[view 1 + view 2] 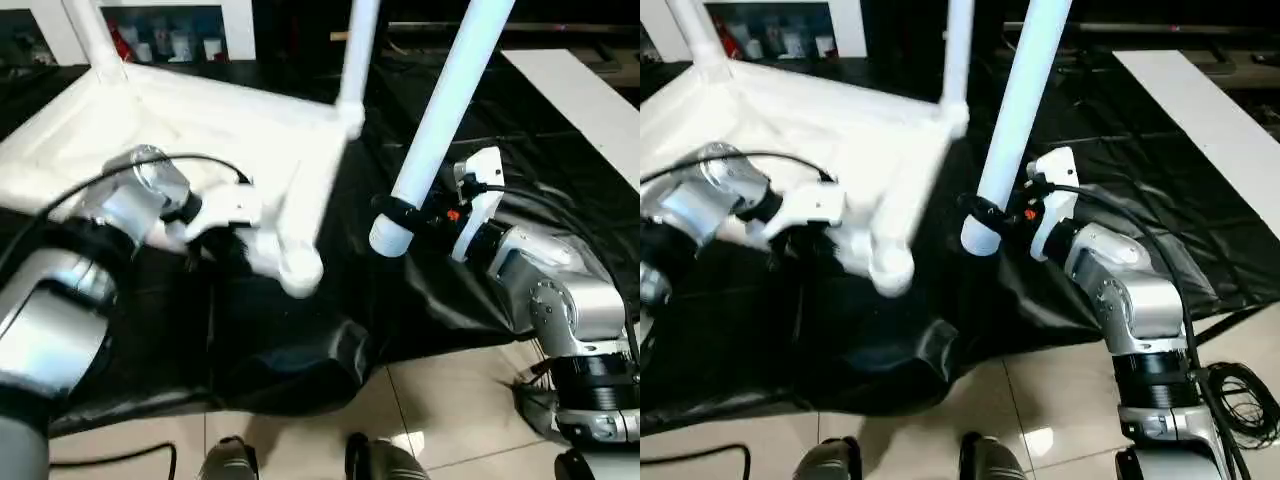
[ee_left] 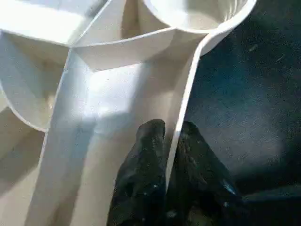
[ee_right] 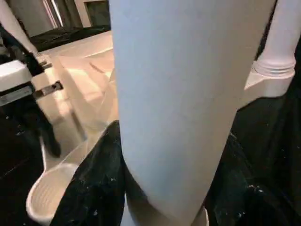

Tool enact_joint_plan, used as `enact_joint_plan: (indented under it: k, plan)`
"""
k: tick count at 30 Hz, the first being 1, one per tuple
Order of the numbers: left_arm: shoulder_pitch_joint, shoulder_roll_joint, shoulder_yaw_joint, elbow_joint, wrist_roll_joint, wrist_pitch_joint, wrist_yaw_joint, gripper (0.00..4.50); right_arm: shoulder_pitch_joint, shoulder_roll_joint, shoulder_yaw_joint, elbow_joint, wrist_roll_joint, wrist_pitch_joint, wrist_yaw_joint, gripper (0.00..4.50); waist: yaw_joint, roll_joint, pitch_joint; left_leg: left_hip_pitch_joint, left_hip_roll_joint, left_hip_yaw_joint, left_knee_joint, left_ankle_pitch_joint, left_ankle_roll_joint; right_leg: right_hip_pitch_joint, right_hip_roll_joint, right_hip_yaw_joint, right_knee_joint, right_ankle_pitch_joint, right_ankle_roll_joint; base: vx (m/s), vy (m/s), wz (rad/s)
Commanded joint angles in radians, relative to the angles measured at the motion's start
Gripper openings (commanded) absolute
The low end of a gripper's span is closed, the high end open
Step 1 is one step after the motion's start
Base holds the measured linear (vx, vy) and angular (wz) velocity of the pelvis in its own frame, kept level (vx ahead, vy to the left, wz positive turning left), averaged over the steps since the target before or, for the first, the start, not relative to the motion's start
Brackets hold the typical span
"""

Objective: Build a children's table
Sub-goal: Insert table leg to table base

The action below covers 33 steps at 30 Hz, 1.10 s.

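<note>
While the left gripper pinches the thin side wall of the upturned tabletop beside its empty corner socket, the right gripper clasps a loose leg near its thick end, tilted above the black sheet.

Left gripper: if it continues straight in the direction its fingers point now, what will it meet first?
The left gripper is pinched on the tabletop's thin side rim. Going straight on, steeply down, it would probably first meet the tabletop's floor or the black sheet just below, though depth is hard to judge.
</note>
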Motion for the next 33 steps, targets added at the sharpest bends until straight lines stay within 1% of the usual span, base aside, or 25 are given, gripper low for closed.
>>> enact_joint_plan:
  k: [1,2,4,5,6,8,9,10,12,13,14,16,17,19,20,21,23,24,25,27,28,30,31,32,33]
  plan:
    - [0.033,0.005,0.017,-0.094,-0.046,0.100,-0.018,0.24,-0.017,-0.012,-0.009,0.004,-0.002,-0.012,0.002,1.85,0.002,0.014,-0.098,0.023,0.001,0.011,-0.066,-0.183,-0.007,0.092,-0.053,0.026,-0.046,-0.149,-0.275,0.000,0.000,0.00]
    - [0.033,0.005,0.017,-0.094,-0.046,0.100,-0.018,0.19,-0.017,-0.012,-0.009,0.004,-0.002,-0.012,0.002,1.85,0.002,0.015,-0.097,0.022,0.001,0.011,-0.066,-0.181,-0.005,0.089,-0.052,0.026,-0.049,-0.154,-0.271,0.000,0.000,0.00]
    - [0.099,0.005,0.048,-0.244,-0.081,0.241,0.037,0.04,-0.023,-0.006,-0.006,0.011,-0.003,-0.014,0.001,1.85,-0.001,0.012,-0.098,0.022,0.002,0.012,-0.065,-0.177,-0.007,0.089,-0.051,0.026,-0.045,-0.154,-0.269,0.000,0.000,0.00]
    - [0.099,0.005,0.048,-0.244,-0.081,0.241,0.037,0.02,-0.023,-0.006,-0.006,0.011,-0.003,-0.014,0.001,1.85,-0.003,0.012,-0.097,0.020,0.000,0.013,-0.065,-0.175,-0.002,0.088,-0.050,0.025,-0.052,-0.166,-0.264,0.000,0.000,0.00]
    - [0.124,-0.003,0.064,-0.289,-0.080,0.291,0.075,0.01,-0.026,-0.002,-0.005,0.016,-0.003,-0.015,0.000,1.85,-0.004,0.008,-0.097,0.018,-0.002,0.014,-0.064,-0.173,-0.001,0.089,-0.049,0.025,-0.051,-0.170,-0.260,0.000,0.000,0.00]
    - [0.167,-0.026,0.096,-0.334,-0.057,0.351,0.166,0.00,-0.030,0.006,-0.005,0.022,0.000,-0.013,-0.004,1.85,-0.008,0.009,-0.096,0.016,-0.002,0.012,-0.065,-0.173,-0.003,0.091,-0.049,0.024,-0.052,-0.190,-0.250,0.000,0.000,0.00]
    - [0.167,-0.026,0.096,-0.334,-0.057,0.351,0.166,0.00,-0.030,0.006,-0.005,0.022,0.000,-0.013,-0.004,1.85,-0.011,0.007,-0.096,0.015,-0.003,0.012,-0.064,-0.172,-0.001,0.090,-0.048,0.023,-0.054,-0.204,-0.243,0.000,0.000,0.00]
    - [0.188,-0.042,0.117,-0.336,-0.038,0.373,0.226,0.00,-0.033,0.012,-0.004,0.025,0.002,-0.012,-0.007,1.85,-0.016,0.006,-0.096,0.014,-0.004,0.012,-0.065,-0.174,0.001,0.090,-0.047,0.023,-0.057,-0.223,-0.232,0.000,0.000,0.00]
    - [0.232,-0.051,0.144,-0.398,-0.018,0.436,0.282,0.00,-0.037,0.017,-0.004,0.033,0.004,-0.011,-0.009,1.85,-0.021,0.005,-0.094,0.011,-0.007,0.010,-0.065,-0.178,0.003,0.090,-0.047,0.022,-0.062,-0.255,-0.216,0.000,0.000,0.00]
    - [0.232,-0.051,0.144,-0.398,-0.018,0.436,0.282,0.00,-0.037,0.017,-0.004,0.033,0.004,-0.011,-0.009,1.85,-0.026,0.000,-0.095,0.008,-0.006,0.009,-0.066,-0.168,0.003,0.093,-0.048,0.022,-0.061,-0.263,-0.208,0.000,0.000,0.00]
    - [0.232,-0.051,0.144,-0.398,-0.018,0.436,0.282,0.00,-0.037,0.017,-0.004,0.033,0.004,-0.011,-0.009,1.85,-0.026,0.002,-0.094,0.010,-0.008,0.010,-0.065,-0.168,0.005,0.089,-0.047,0.021,-0.065,-0.275,-0.202,0.000,0.000,0.00]
    - [0.274,-0.046,0.151,-0.458,0.014,0.485,0.339,0.00,-0.044,0.021,-0.002,0.044,0.004,-0.012,-0.010,1.85,-0.035,0.003,-0.094,0.010,-0.006,0.010,-0.066,-0.161,0.009,0.088,-0.046,0.022,-0.064,-0.277,-0.197,0.000,0.000,0.00]
    - [0.283,-0.045,0.152,-0.464,0.020,0.485,0.356,0.00,-0.045,0.022,-0.001,0.045,0.004,-0.011,-0.010,1.85,-0.037,0.001,-0.093,0.011,-0.007,0.012,-0.065,-0.163,0.015,0.084,-0.043,0.022,-0.068,-0.281,-0.194,0.000,0.000,0.00]
    - [0.319,-0.045,0.161,-0.483,0.037,0.480,0.424,0.00,-0.048,0.028,-0.001,0.047,0.006,-0.009,-0.013,1.85,-0.038,0.002,-0.091,0.012,-0.007,0.011,-0.067,-0.177,0.015,0.083,-0.043,0.022,-0.070,-0.305,-0.189,0.000,0.000,0.00]
    - [0.319,-0.045,0.161,-0.483,0.037,0.480,0.424,0.00,-0.048,0.028,-0.001,0.047,0.006,-0.009,-0.013,1.85,-0.040,0.002,-0.090,0.011,-0.007,0.011,-0.066,-0.181,0.016,0.083,-0.043,0.022,-0.070,-0.314,-0.185,0.000,0.000,0.00]
    - [0.344,-0.043,0.165,-0.496,0.031,0.435,0.452,0.00,-0.050,0.033,-0.001,0.050,0.007,-0.008,-0.015,1.85,-0.040,-0.002,-0.090,0.013,-0.007,0.012,-0.067,-0.191,0.017,0.080,-0.043,0.022,-0.075,-0.338,-0.177,0.000,0.000,0.00]
    - [0.387,-0.037,0.180,-0.506,-0.005,0.303,0.463,0.00,-0.055,0.043,0.004,0.060,0.005,-0.015,-0.015,1.85,-0.043,-0.004,-0.088,0.007,-0.008,0.008,-0.070,-0.206,0.012,0.083,-0.045,0.020,-0.077,-0.370,-0.162,0.000,0.000,0.00]
    - [0.417,-0.042,0.203,-0.526,-0.034,0.258,0.458,0.00,-0.062,0.050,0.016,0.074,0.001,-0.026,-0.002,1.85,-0.045,-0.004,-0.089,0.014,-0.007,0.010,-0.070,-0.219,0.010,0.077,-0.043,0.021,-0.078,-0.388,-0.153,0.000,0.000,0.00]
    - [0.427,-0.048,0.215,-0.534,-0.056,0.258,0.442,0.00,-0.068,0.053,0.024,0.082,-0.001,-0.033,0.009,1.85,-0.049,-0.009,-0.087,0.013,-0.007,0.012,-0.070,-0.228,0.012,0.075,-0.042,0.021,-0.081,-0.403,-0.148,0.000,0.000,0.00]
    - [0.433,-0.053,0.223,-0.542,-0.063,0.269,0.442,0.00,-0.072,0.055,0.027,0.088,-0.002,-0.036,0.014,1.85,-0.047,-0.002,-0.088,0.019,-0.004,0.012,-0.071,-0.223,0.015,0.070,-0.043,0.023,-0.079,-0.393,-0.152,0.000,0.000,0.00]
    - [0.447,-0.063,0.238,-0.562,-0.078,0.274,0.434,0.00,-0.084,0.061,0.035,0.104,-0.003,-0.043,0.028,1.85,-0.051,-0.010,-0.088,0.017,-0.004,0.013,-0.070,-0.214,0.020,0.071,-0.041,0.023,-0.075,-0.367,-0.160,0.000,0.000,0.00]
    - [0.459,-0.080,0.259,-0.572,-0.107,0.311,0.421,0.00,-0.105,0.069,0.057,0.131,-0.009,-0.058,0.056,1.85,-0.051,-0.007,-0.088,0.017,-0.003,0.014,-0.070,-0.201,0.026,0.071,-0.044,0.023,-0.073,-0.349,-0.173,0.000,0.000,0.00]
    - [0.459,-0.080,0.259,-0.572,-0.107,0.311,0.421,0.00,-0.105,0.069,0.057,0.131,-0.009,-0.058,0.056,1.85,-0.050,-0.006,-0.088,0.021,-0.002,0.016,-0.069,-0.199,0.031,0.068,-0.043,0.025,-0.074,-0.339,-0.177,0.000,0.000,0.00]
    - [0.465,-0.085,0.264,-0.575,-0.125,0.304,0.410,0.00,-0.113,0.072,0.064,0.141,-0.012,-0.061,0.065,1.85,-0.049,-0.006,-0.089,0.020,-0.002,0.016,-0.069,-0.193,0.034,0.070,-0.042,0.025,-0.073,-0.329,-0.179,0.000,0.000,0.00]
    - [0.477,-0.095,0.274,-0.568,-0.157,0.290,0.395,0.00,-0.133,0.082,0.084,0.171,-0.022,-0.078,0.087,1.85,-0.050,-0.012,-0.092,0.017,-0.004,0.016,-0.068,-0.177,0.040,0.074,-0.043,0.024,-0.066,-0.308,-0.188,0.000,0.000,0.00]
